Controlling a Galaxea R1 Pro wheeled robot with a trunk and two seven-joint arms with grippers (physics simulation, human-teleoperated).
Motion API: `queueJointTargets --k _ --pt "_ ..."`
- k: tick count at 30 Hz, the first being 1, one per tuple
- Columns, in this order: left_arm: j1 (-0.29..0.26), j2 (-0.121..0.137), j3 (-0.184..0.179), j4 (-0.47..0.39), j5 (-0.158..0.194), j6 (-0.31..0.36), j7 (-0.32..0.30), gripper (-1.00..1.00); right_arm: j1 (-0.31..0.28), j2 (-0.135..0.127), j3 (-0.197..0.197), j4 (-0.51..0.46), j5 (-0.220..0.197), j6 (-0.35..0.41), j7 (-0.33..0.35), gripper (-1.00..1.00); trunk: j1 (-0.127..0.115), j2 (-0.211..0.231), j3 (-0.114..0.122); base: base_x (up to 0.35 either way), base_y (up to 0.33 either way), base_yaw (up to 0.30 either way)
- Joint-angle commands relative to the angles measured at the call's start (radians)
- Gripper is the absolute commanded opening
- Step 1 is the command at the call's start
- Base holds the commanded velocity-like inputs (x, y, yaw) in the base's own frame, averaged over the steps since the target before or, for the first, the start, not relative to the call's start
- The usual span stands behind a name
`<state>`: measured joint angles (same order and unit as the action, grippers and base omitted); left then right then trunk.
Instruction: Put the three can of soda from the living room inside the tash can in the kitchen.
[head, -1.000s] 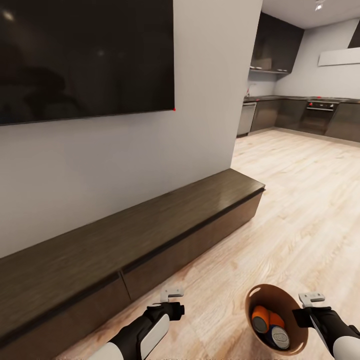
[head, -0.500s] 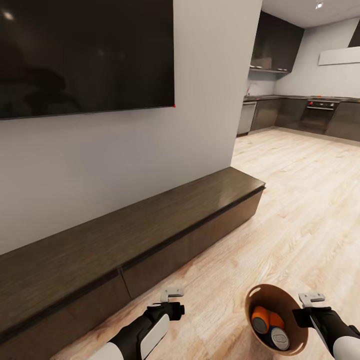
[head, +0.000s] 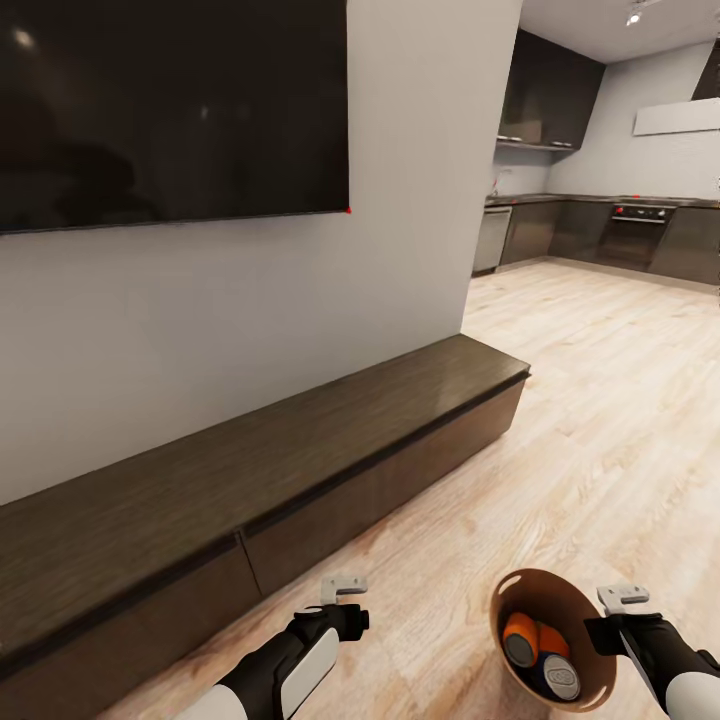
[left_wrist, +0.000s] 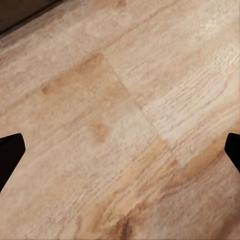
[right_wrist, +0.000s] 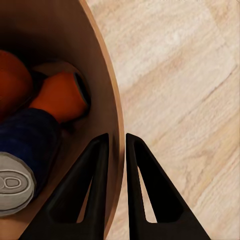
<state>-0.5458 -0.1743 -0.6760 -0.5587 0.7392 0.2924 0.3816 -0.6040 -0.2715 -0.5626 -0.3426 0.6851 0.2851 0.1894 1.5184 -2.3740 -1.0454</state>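
Three cans (right_wrist: 35, 125) ride in the trash can (head: 592, 690), whose rim the right gripper (right_wrist: 116, 142) pinches; jolts could loosen that thin hold.

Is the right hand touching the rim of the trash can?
Touching. In the right wrist view the right hand has one finger inside and one outside the trash can, closed on its wall, with no gap visible.
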Motion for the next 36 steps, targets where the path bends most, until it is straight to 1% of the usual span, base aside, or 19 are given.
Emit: queueJointTargets --k 1,4,16,17,33,36 --pt "0.000 0.000 -0.001 0.000 0.000 0.000 0.000 1.00 0.000 0.001 -0.003 -0.003 -0.008 0.000 0.005 -1.00 0.017 -0.007 -0.003 0.000 0.000 0.000" --pt "0.000 0.000 -0.001 0.000 0.000 0.000 -0.001 1.00 0.001 0.001 -0.003 -0.003 -0.008 0.000 0.005 -1.00 0.028 -0.028 -0.013 0.000 0.000 0.000" --pt "0.000 0.000 -0.001 0.000 0.000 -0.001 -0.001 1.00 0.001 0.001 -0.003 -0.003 -0.007 0.000 0.005 -1.00 0.028 -0.028 -0.013 0.000 0.000 0.000" --pt "0.000 0.000 -0.001 0.000 0.000 -0.001 -0.001 1.00 0.001 0.001 -0.003 -0.003 -0.007 0.000 0.005 1.00 0.028 -0.028 -0.013 0.000 0.000 0.000" --pt "0.001 0.000 -0.002 -0.023 -0.003 0.000 -0.003 1.00 0.001 0.000 -0.003 -0.003 -0.005 0.000 0.005 1.00 0.028 -0.028 -0.013 0.000 0.000 0.000" --pt "0.001 0.000 -0.003 -0.025 -0.005 -0.001 -0.033 1.00 0.001 0.000 -0.003 -0.003 -0.004 0.000 0.005 1.00 0.028 -0.028 -0.013 0.000 0.000 0.000"
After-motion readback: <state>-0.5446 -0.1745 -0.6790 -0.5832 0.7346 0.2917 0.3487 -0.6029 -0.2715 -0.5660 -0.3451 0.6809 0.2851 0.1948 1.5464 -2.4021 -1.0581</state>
